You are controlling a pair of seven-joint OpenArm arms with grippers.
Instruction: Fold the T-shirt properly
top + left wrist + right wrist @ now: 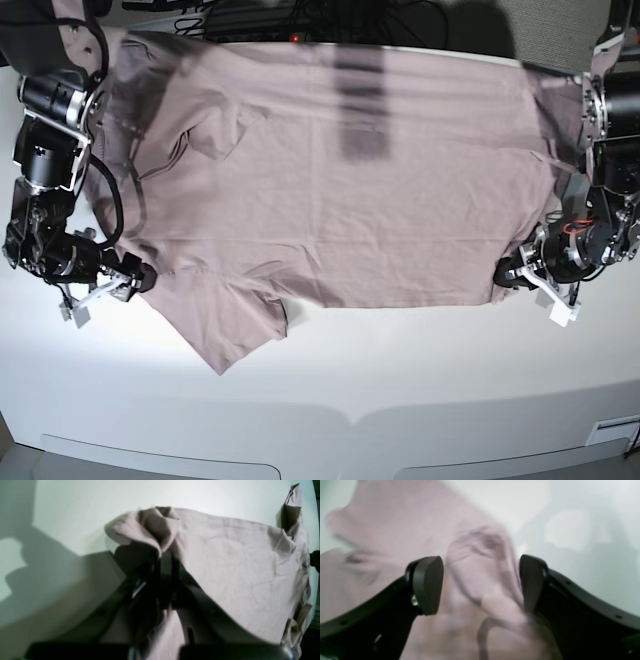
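Left gripper [166, 555] clamped on shirt [340, 170] edge, cloth bunched just beyond tips. Right gripper [481, 585] spread wide, blurred shirt fold between pads [430, 585]; grip uncertain. Shirt flat on table [400, 370].

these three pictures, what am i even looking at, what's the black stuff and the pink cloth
It is a two-armed robot at a white table. The overhead picture shows a pink T-shirt spread flat, with one arm at each side. The other two pictures come from cameras on the wrists. The black shapes are the hands. The left hand is pinched shut on a bunched edge of the T-shirt. The right hand is wide open, with a blurred fold of cloth between its fingers; it grips nothing.
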